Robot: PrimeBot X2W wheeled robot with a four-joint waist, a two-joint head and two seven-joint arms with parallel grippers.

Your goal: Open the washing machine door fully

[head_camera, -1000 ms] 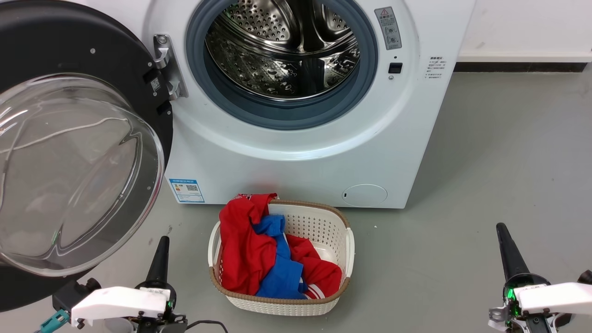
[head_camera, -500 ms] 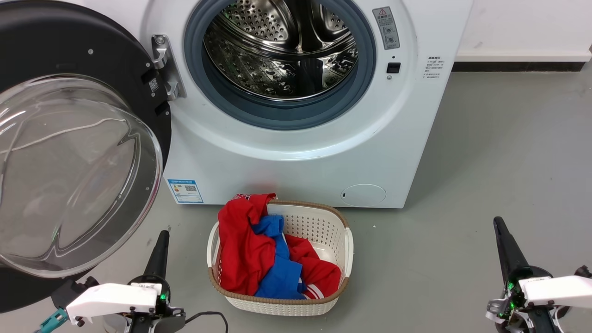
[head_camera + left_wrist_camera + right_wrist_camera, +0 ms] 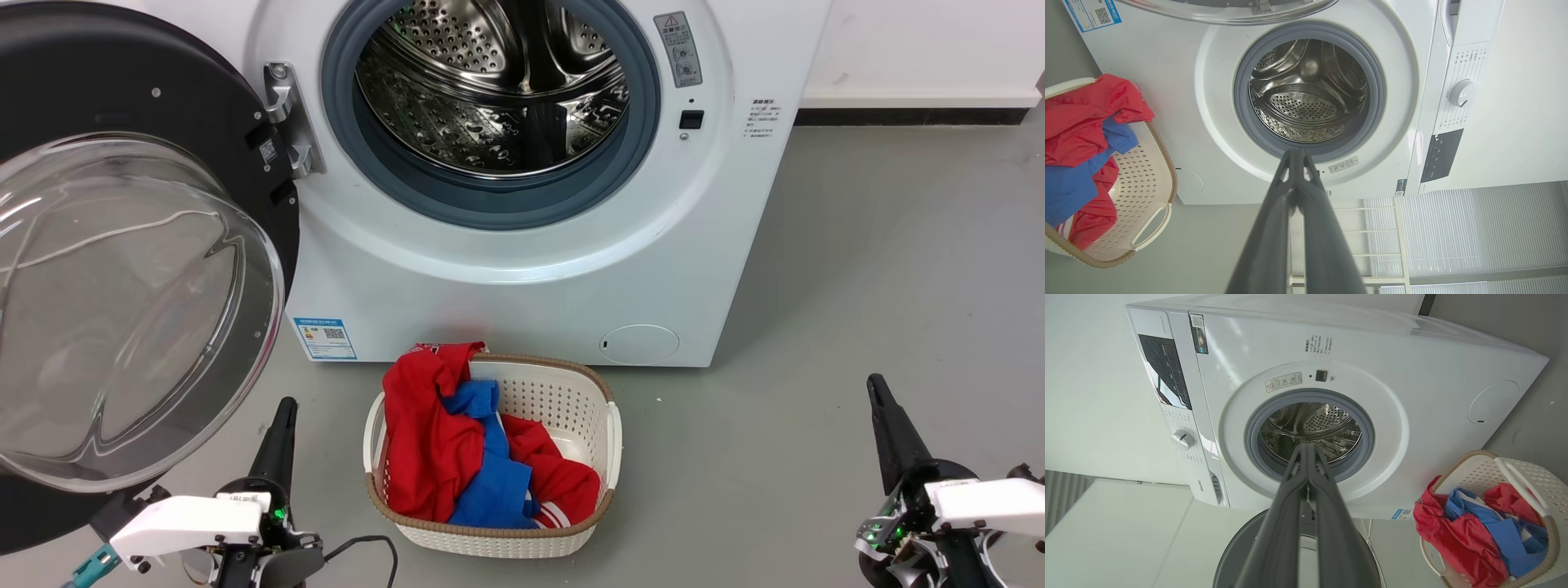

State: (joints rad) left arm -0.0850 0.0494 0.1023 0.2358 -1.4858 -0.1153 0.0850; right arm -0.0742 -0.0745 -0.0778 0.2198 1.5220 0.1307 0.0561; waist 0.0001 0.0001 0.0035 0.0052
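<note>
The washing machine (image 3: 522,294) stands white and boxy ahead of me, its steel drum (image 3: 498,90) exposed inside a grey gasket. The washing machine door (image 3: 122,73) hangs swung wide out to the left on its hinge, glossy black with a bulging clear glass bowl (image 3: 131,310). My left gripper (image 3: 285,406) sits shut low on the floor side, just right of the door's lower edge, touching nothing. My right gripper (image 3: 875,384) is shut at the lower right, well clear of the machine. Both wrist views look at the drum opening (image 3: 1310,94) (image 3: 1310,430) past shut fingertips (image 3: 1298,155) (image 3: 1306,449).
A white laundry basket (image 3: 600,441) with red and blue clothes (image 3: 457,457) sits on the grey floor (image 3: 857,286) just in front of the machine, between my two grippers. A white wall with a dark skirting strip (image 3: 914,117) runs behind at the right.
Both grippers have moved slightly forward. The whole picture has shifted a little left, so the camera moved. The door stands as before.
</note>
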